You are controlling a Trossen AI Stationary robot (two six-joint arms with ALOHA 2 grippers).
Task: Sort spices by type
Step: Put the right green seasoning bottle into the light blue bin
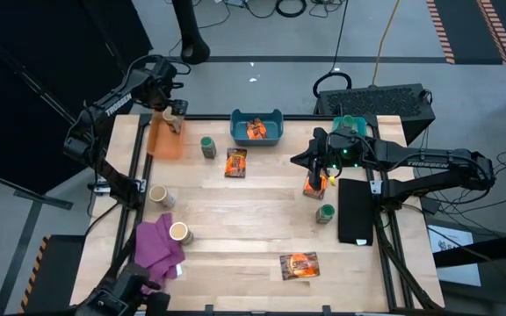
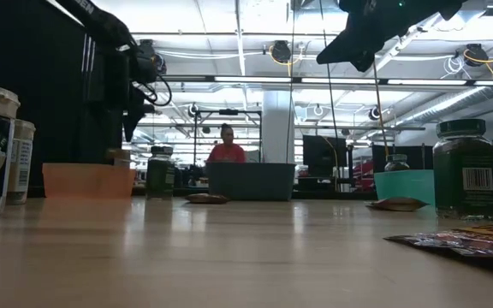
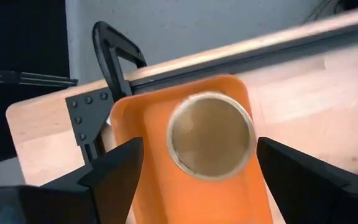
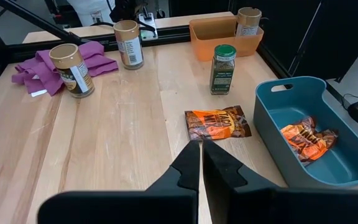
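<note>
- My left jaws stand spread directly above the tan jar, which sits upright in the orange bin at the upper left of the high view; they grip nothing.
- My right jaws are pressed together and empty, hanging over the table right of centre.
- An orange packet lies flat just ahead of them, so I judge the right arm nearer to it.

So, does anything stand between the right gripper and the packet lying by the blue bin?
Nothing visible does. Only bare table lies between the shut right gripper and the packet; the green jar stands beyond it.
</note>
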